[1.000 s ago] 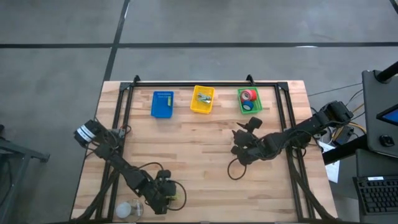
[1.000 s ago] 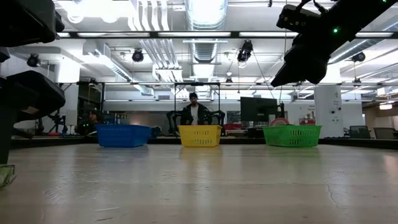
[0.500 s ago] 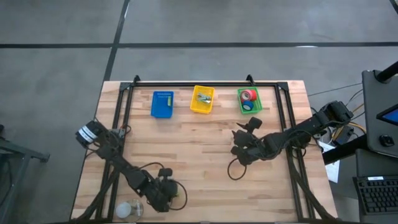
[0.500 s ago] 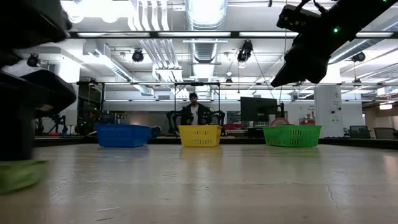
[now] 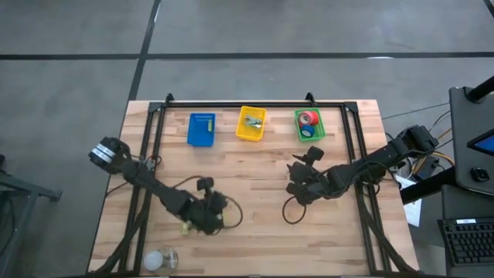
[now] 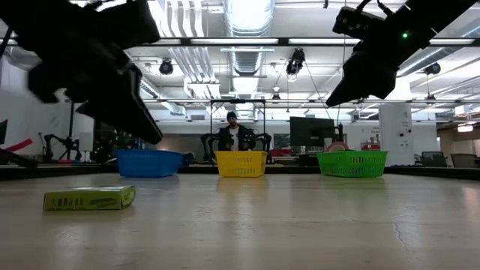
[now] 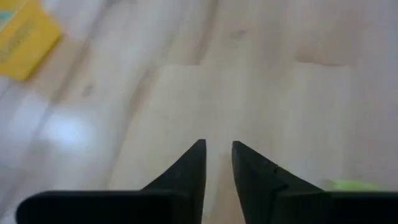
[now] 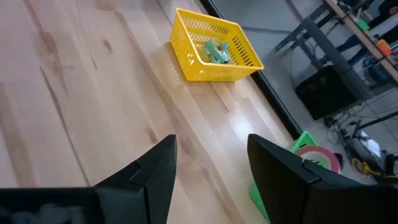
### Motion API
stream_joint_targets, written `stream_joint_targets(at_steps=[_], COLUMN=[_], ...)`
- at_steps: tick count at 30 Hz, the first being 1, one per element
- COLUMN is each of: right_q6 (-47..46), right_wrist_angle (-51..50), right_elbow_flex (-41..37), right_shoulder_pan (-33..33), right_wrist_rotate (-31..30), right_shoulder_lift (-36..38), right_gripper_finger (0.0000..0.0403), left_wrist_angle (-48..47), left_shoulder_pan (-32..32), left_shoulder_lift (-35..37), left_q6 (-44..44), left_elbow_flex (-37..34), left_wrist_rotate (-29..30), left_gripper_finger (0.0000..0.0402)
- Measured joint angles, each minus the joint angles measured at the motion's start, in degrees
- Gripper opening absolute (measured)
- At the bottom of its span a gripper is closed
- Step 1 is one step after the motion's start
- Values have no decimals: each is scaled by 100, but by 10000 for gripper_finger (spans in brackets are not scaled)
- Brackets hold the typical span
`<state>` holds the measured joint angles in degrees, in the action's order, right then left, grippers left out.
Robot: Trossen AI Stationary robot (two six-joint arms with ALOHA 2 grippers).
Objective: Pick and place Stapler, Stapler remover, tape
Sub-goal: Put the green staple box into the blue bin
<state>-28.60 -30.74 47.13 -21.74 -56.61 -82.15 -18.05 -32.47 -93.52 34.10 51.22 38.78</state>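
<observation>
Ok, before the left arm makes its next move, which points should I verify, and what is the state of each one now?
1. Left gripper empty: ok, fingers slightly apart, nothing between.
2. Flat yellow-green box lying free on the wooden table: ok.
3. What this box contains: cannot tell.
4. Right gripper open, empty, apart from the left arm: ok.
5. Blue plastic basket unobstructed: ok.

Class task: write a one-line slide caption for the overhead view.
Two arms over a wooden table; blue basket, yellow basket and green basket line the far edge.
</observation>
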Motion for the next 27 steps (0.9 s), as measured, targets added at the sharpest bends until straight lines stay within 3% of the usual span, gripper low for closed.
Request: stream_joint_targets(at_steps=[2, 5, 10, 15, 22, 27], right_q6=[-34, -44, -127, -301, -430, -428], right_wrist_angle=[2, -1, 1, 7, 24, 109], right_elbow_flex=[-6, -36, -140, -218, -238, -238], right_shoulder_pan=[-4, -3, 0, 0, 0, 0], right_wrist_rotate=[77, 267, 267, 268, 270, 272], right_shoulder_lift=[0, -3, -4, -4, -4, -4], right_gripper_finger=[192, 192, 191, 192, 191, 192], left_wrist_angle=[-92, -7, 266, 311, 403, 429], left_shoulder_pan=[190, 331, 140, -268, -487, -476], left_shoulder_lift=[131, 282, 298, 222, -43, -383], left_q6=[103, 38, 437, 901, 711, 777], left_elbow_flex=[0, 22, 20, 15, 15, 15], left_wrist_rotate=[-177, -1073, -1892, -1900, -1565, -1665], left_gripper_finger=[68, 58, 71, 129, 238, 268])
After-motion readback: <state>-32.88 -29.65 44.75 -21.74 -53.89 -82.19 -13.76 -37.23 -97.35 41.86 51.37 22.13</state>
